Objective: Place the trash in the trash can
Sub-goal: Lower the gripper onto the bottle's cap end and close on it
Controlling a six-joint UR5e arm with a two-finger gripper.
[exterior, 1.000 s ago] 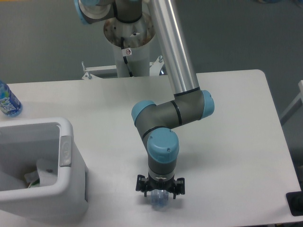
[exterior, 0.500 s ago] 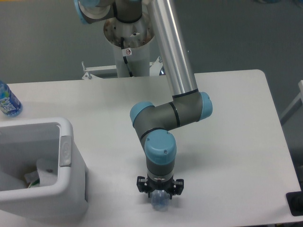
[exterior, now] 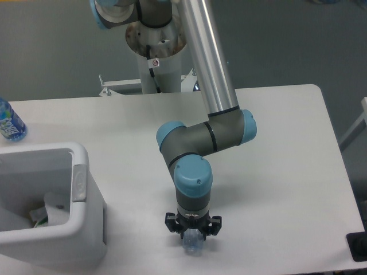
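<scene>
Claw (exterior: 192,235) pointing straight down at the near edge of the counter (exterior: 287,172), sitting right over the slim clear bottle (exterior: 192,244), with only a pale blue-tinted end of it peeking out below the fingers. Looking wrapped around that bottle, though not clear enough from this angle to tell whether clamped tight or merely straddling it. Judging the grab as the step in hand: needing a firm, centred squeeze across the narrow body before any lift, then a straight rise to clear the counter, avoiding a slippery pinch near one end that could let it swing or drop. Bottle hidden mostly under the wrist, so long axis impossible to read for certain; visible end facing the camera, hinting at lying roughly front to back. Trash can (exterior: 86,206) waiting well apart at the left, white packet (exterior: 54,206) already lying inside.
</scene>
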